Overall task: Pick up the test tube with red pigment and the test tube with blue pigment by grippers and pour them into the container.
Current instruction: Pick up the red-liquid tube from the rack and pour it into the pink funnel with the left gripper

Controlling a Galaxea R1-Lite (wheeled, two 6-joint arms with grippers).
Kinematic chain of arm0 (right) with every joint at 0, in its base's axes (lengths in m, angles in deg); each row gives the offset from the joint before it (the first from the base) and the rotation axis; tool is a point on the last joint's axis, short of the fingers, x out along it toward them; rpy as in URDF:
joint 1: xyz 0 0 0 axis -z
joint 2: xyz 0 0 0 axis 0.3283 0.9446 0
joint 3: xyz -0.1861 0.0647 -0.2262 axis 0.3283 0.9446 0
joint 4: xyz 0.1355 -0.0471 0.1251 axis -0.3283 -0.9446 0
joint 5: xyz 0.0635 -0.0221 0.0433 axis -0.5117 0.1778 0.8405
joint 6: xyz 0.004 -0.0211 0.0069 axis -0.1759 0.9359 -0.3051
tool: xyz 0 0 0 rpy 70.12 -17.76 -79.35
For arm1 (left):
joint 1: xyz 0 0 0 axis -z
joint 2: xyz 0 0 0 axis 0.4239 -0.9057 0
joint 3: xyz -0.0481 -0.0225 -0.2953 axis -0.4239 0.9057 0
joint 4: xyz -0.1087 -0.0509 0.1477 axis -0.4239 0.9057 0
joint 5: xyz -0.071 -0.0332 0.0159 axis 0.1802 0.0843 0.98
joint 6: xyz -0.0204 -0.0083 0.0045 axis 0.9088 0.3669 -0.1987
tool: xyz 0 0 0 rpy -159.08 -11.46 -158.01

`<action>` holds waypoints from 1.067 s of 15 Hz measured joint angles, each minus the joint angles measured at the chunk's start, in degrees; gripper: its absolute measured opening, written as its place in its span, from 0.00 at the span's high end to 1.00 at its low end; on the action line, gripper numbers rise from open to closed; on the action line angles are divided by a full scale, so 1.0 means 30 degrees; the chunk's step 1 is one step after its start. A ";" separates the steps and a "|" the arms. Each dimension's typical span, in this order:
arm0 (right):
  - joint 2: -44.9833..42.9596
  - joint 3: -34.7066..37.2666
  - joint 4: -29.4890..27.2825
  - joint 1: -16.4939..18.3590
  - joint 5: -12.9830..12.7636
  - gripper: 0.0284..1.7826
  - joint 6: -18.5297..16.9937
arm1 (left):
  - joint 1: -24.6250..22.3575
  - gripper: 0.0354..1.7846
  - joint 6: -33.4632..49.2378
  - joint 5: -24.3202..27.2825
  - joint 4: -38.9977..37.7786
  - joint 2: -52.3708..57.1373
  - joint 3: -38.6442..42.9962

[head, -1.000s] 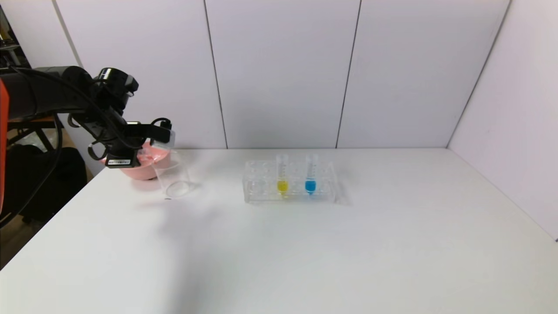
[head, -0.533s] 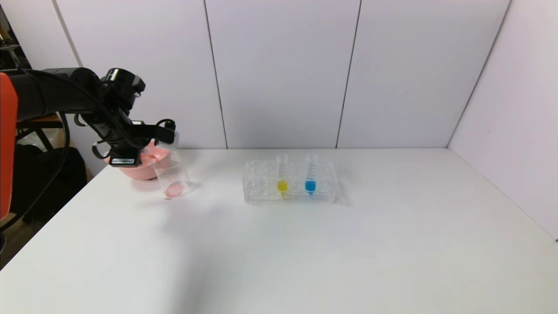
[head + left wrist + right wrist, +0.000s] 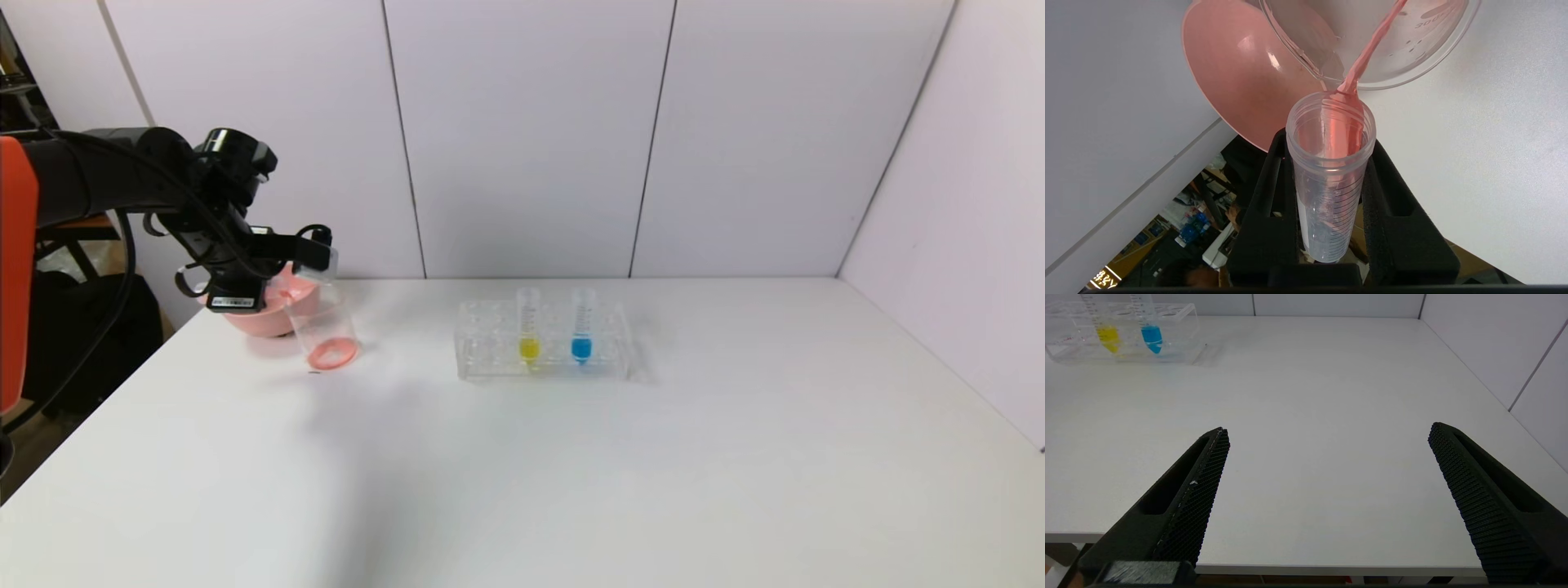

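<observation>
My left gripper (image 3: 304, 260) is shut on the test tube with red pigment (image 3: 1331, 171), held tipped with its mouth over the container (image 3: 324, 325), a clear beaker at the table's far left. A thin red stream (image 3: 1367, 53) runs from the tube's mouth into the beaker, and red liquid covers the beaker's bottom (image 3: 332, 354). The test tube with blue pigment (image 3: 581, 325) stands upright in the clear rack (image 3: 488, 353) mid-table. My right gripper (image 3: 1329, 430) is open and empty above the table's near edge; it does not show in the head view.
A pink round bowl (image 3: 260, 320) sits right behind the beaker, close to the left gripper. A tube with yellow liquid (image 3: 528, 325) stands in the rack beside the blue one. White walls close the back and right sides of the table.
The left arm has shifted slightly right and tipped the tube further. Red liquid now pools in the beaker's bottom, which was clear a second ago.
</observation>
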 joint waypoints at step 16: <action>0.0000 0.0000 -0.0008 0.0000 0.0000 0.00 0.0000 | 0.0370 0.76 -0.0008 -0.0735 0.0008 0.0138 0.0008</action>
